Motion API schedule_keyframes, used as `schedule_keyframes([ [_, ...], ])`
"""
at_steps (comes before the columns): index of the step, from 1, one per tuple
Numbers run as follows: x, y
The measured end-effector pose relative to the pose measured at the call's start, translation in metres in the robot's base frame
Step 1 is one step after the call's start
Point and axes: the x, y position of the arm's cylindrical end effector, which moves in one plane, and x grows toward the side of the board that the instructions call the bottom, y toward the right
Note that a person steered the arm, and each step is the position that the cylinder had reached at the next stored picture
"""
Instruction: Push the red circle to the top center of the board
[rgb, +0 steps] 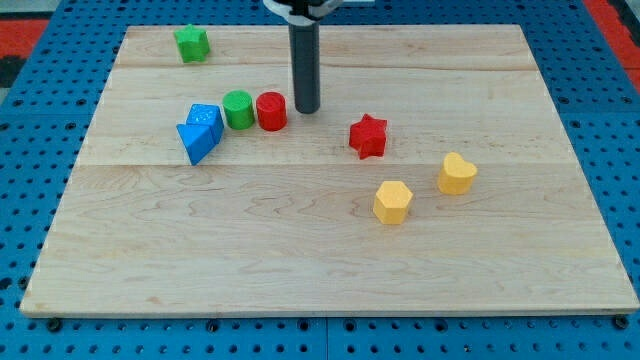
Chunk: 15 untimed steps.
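You see my tip (306, 109) just beside the red circle (271, 111), at its right in the view. The green circle (238, 109) touches the red one at the left, and the red star (368, 136) lies apart at the right.

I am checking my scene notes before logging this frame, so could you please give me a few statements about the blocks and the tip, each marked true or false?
1. My tip is just to the view's right of the red circle. True.
2. The green circle sits beside the red circle, on its left. True.
3. The red star is at the top left corner. False: the green star is there; the red star is near the middle.
4. There are three yellow blocks. False: two, a hexagon and a heart.
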Motion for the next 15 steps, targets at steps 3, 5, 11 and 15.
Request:
schedule_keyframes([
  [3, -0.018, -0.071],
  [5, -0.077, -0.040],
  [11, -0.098, 0.016],
  [15, -0.122, 0.048],
])
